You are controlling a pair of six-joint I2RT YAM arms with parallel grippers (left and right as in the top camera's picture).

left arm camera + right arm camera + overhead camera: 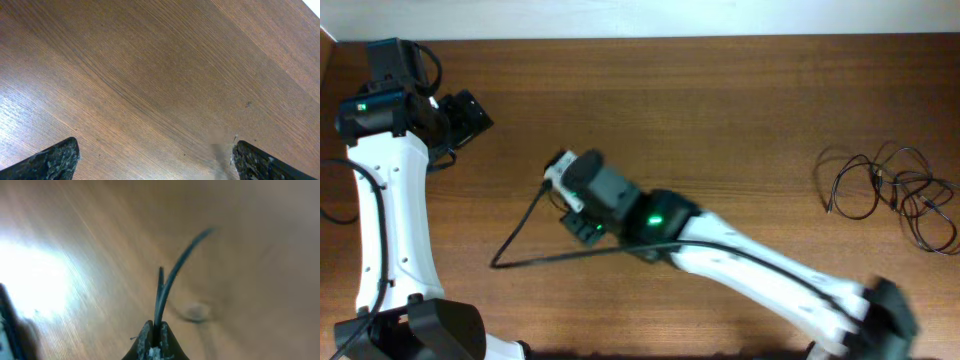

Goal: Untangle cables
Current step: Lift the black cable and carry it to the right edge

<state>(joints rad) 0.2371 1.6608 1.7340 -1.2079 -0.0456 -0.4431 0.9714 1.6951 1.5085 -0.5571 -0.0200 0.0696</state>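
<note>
A tangle of thin black cables (pixel 895 190) lies in loose loops at the far right of the table. One separate thin black cable (pixel 516 233) runs from my right gripper (pixel 558 170) down-left to a sharp bend, then back right over the arm. In the right wrist view my right gripper (pixel 159 332) is shut on another cable (pixel 172 277), which curves up and away from the jaws. My left gripper (pixel 472 113) is at the far left, open and empty; its wrist view shows the jaws (pixel 155 155) wide apart over bare wood.
The wooden table (pixel 720 110) fills the view, with its pale far edge along the top. My right arm (pixel 760 265) stretches diagonally from the lower right to the centre. My left arm's white link (pixel 390 220) stands along the left side.
</note>
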